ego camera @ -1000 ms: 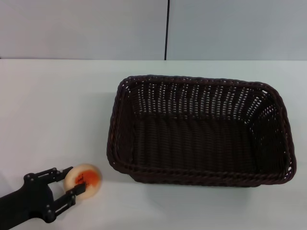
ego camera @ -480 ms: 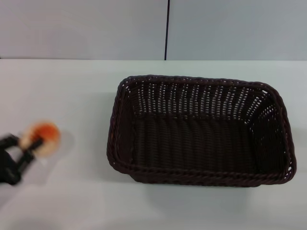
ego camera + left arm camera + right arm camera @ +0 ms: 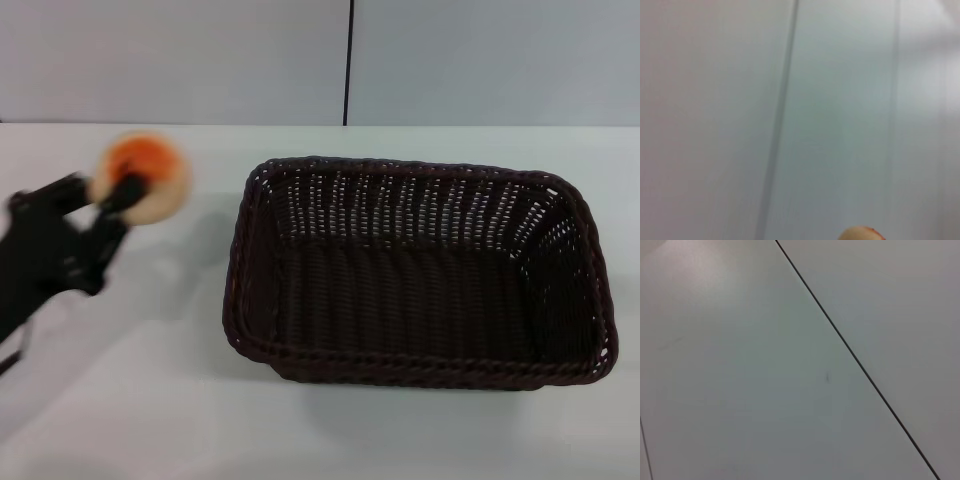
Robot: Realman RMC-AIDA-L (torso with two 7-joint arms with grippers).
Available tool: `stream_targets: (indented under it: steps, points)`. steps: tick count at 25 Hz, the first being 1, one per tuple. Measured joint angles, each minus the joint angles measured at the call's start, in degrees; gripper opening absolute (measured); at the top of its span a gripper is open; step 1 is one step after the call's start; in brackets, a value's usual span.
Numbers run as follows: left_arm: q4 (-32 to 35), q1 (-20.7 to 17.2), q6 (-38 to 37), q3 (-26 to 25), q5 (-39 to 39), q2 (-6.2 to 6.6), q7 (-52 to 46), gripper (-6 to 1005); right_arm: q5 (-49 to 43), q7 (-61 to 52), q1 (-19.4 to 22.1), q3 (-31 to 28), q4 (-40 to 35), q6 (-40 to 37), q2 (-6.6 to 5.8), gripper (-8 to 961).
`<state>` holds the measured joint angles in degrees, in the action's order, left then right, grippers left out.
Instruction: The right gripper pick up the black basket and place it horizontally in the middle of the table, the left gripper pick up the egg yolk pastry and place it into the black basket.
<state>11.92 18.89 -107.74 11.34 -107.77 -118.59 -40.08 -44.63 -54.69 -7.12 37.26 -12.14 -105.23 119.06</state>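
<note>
- While the black basket (image 3: 415, 272) sits lengthwise on the table (image 3: 130, 400), right of centre and nearer the far edge than the near one, its inside holds nothing.
- Over the left side of the table, the left gripper (image 3: 118, 193) is raised clear of the surface, its two thin fingers clamped on the egg yolk pastry (image 3: 140, 178).
- That pastry, orange patch showing, is just left of the basket's far left corner, apart from the rim.
- Right gripper: not visible.

Bare lab-like room: white table (image 3: 120, 400) against plain grey wall panels (image 3: 180, 60).
</note>
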Motion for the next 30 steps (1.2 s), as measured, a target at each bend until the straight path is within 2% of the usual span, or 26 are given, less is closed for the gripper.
stream_targets:
  steps: [4, 6, 8, 9, 12, 18, 19, 20, 23, 24, 26, 28, 30]
  points:
    - [-6.0, 3.5, 1.5, 3.8, -0.1, -0.09, 4.6, 167, 0.0, 0.1, 0.2, 0.0, 0.1, -0.3, -0.01, 760]
    - [-11.5, 6.9, 4.7, 7.5, -0.2, -0.15, 10.0, 158, -0.2, 0.3, 0.3, 0.0, 0.2, -0.3, -0.05, 760]
    - [-12.9, 7.9, 5.8, 8.5, -0.2, -0.17, 11.5, 146, -0.2, 1.1, 0.3, 0.0, 0.3, -0.3, -0.1, 760]
    - [-16.7, 10.2, 9.0, 10.2, -0.3, -0.24, 14.6, 140, -0.3, 1.7, 0.3, 0.0, 0.3, -0.3, -0.11, 760]
    - [-18.2, 10.8, 11.8, 9.1, 0.1, -0.23, 14.8, 120, -0.3, 4.3, 0.1, 0.0, 0.1, -0.3, -0.21, 760]
    - [-19.8, 10.8, 15.2, 6.2, 0.3, -0.16, 14.6, 263, 0.4, 8.9, -0.5, -1.9, 0.2, -0.3, -0.21, 759]
    - [-20.5, 9.9, 15.9, 4.0, 0.4, -0.12, 14.9, 287, 0.5, 9.8, -0.6, -2.6, 0.2, -0.2, -0.15, 759]
    - [-20.5, 9.9, 15.9, 4.0, 0.4, -0.12, 14.9, 348, 0.5, 10.7, -0.8, -3.1, 0.3, -0.1, -0.09, 759]
    - [-20.5, 6.0, 16.5, -3.1, 0.4, -0.08, 16.8, 530, 0.5, 14.6, -1.5, -4.1, 1.5, 0.4, -0.08, 759]
    - [-20.7, 3.0, 16.6, -8.9, 0.4, -0.08, 18.0, 580, 0.5, 15.8, -1.7, -4.3, 2.1, 0.5, -0.11, 759]
    - [-20.7, -0.4, 16.6, -15.0, 0.5, -0.14, 18.8, 679, 0.5, 17.3, -1.9, -4.8, 2.9, 0.7, -0.08, 759]
    - [-20.7, -4.4, 16.7, -21.1, 0.5, -0.09, 18.9, 725, 0.5, 18.8, -2.3, -4.9, 4.7, 1.1, 0.05, 759]
    - [-20.6, -5.4, 16.7, -22.2, 0.6, -0.01, 18.8, 772, 0.5, 19.2, -2.8, -5.0, 6.1, 0.9, 0.11, 759]
